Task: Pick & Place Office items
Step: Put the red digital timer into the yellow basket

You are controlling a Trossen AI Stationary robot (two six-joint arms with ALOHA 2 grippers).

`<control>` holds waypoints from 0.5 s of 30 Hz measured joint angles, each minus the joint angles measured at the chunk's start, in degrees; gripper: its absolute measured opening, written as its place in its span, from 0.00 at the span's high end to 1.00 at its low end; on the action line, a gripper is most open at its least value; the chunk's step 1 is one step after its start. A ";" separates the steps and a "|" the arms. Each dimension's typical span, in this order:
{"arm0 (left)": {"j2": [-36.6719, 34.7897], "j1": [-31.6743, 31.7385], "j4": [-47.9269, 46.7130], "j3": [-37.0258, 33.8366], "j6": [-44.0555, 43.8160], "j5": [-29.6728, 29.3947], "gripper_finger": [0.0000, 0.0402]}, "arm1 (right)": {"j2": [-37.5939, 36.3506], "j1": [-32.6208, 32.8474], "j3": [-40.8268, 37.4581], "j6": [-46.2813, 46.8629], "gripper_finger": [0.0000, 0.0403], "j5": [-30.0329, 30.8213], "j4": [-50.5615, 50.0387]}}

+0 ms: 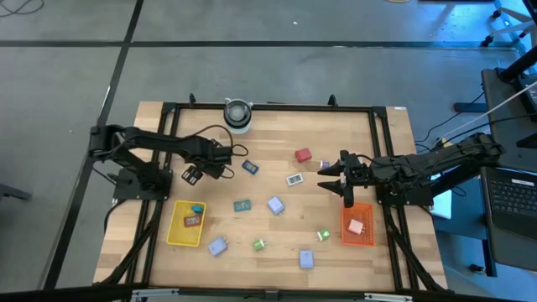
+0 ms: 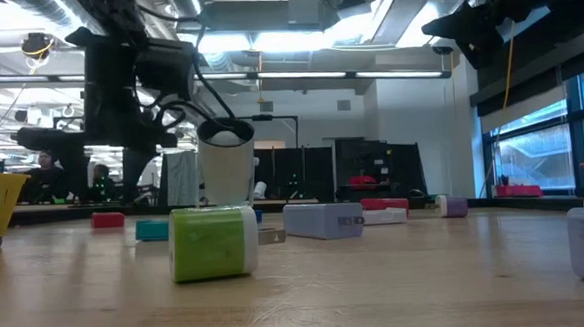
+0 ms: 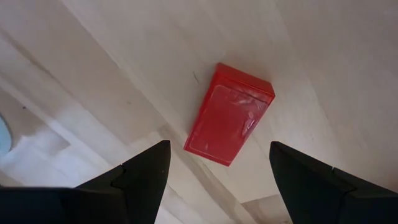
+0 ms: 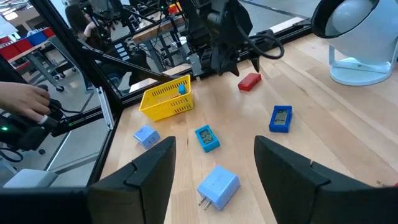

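Nearest you, a green block [image 2: 212, 244] and the lavender ones beside it lie loose on the table [image 1: 277, 143], not yet sorted. Just behind them sit the two bins. The yellow tray [image 1: 174, 233] at near left already holds a couple of items, and the red tray [image 1: 345, 236] at near right holds a pink one, so each arm seems to have its own drop spot close by.

Farther in, on the right, the right gripper [image 4: 214, 146] hangs over the middle of the table with its fingers apart and nothing between them; you're waiting there.

Level with it on the left, your left gripper [image 3: 219, 144] is spread wide, straddling the red block [image 3: 230, 115] from above without touching it. The block lies flat on the wood, apparently lined up for a grasp.

The grey-white cylinder [image 1: 237, 113] stands at the far edge, well clear of both arms.
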 joint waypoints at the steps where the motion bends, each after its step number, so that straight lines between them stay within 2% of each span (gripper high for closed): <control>1: 0.38 0.00 0.03 0.00 0.01 0.02 0.32 | 0.00 0.00 0.00 0.00 0.46 0.00 0.00; 10: 3.31 0.00 2.86 0.00 0.86 0.70 0.33 | 0.00 0.00 0.00 -0.02 0.46 0.00 -0.22; 15: 4.81 0.00 3.02 -0.21 0.98 3.01 0.33 | 0.00 0.02 0.00 -0.01 0.45 0.00 -0.22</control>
